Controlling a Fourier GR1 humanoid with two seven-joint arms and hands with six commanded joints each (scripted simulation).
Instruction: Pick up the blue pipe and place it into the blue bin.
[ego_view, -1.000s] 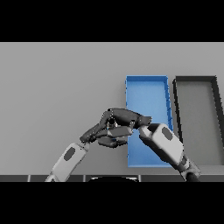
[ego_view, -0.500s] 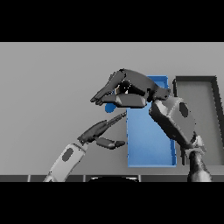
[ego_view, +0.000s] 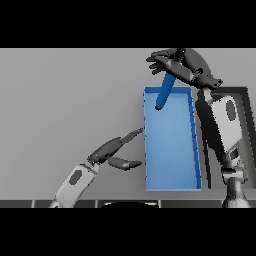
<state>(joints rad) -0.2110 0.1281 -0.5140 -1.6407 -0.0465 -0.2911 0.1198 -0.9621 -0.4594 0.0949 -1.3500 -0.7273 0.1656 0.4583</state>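
Note:
The blue pipe (ego_view: 164, 92) hangs tilted from my right hand (ego_view: 181, 65), whose fingers are curled round its upper end, above the far end of the blue bin (ego_view: 172, 180). The pipe's lower end points down over the bin's far left corner. My left hand (ego_view: 111, 152) rests low over the table just left of the bin, fingers straight and thumb spread, holding nothing.
A dark grey bin (ego_view: 248, 107) stands right of the blue bin, largely covered by my right forearm (ego_view: 225, 127). Bare grey table stretches to the left and far side.
My right hand has lifted the pipe up and to the right, from beside the bin's left wall to above its far end. The left hand has stayed low, left of the bin.

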